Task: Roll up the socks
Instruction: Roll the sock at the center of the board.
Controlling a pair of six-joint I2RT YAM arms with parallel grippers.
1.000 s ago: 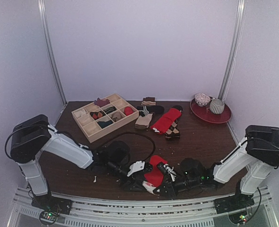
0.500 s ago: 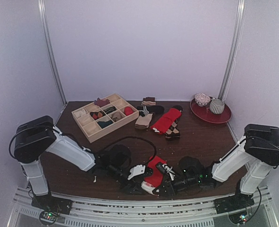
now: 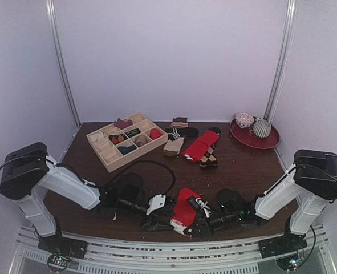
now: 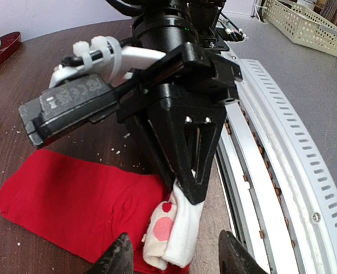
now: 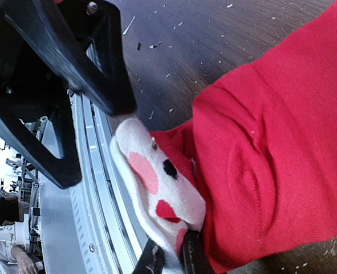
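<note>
Red fabric sock with white, red-spotted end (image 3: pixel 185 208) lies at the near tabletop (image 3: pixel 242 165) edge, long axis running away from me. My right fingers (image 5: pixel 192 260) pinch the white end. My left fingers (image 4: pixel 121 258) are spread apart, gripping nothing, facing that same end.

Left arm (image 3: pixel 71 184), right arm (image 3: pixel 277 197) lay low along the surface's (image 3: pixel 242 165) near edge.
Left tool (image 4: pixel 175 256) stood parted; right tool (image 5: pixel 171 258) pinched the red sock (image 5: pixel 259 131).

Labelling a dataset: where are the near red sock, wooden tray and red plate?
near red sock (image 3: pixel 185 206), top view, red middle
wooden tray (image 3: pixel 137 155), top view, near wall
red plate (image 3: pixel 258 146), top view, front rim
</note>
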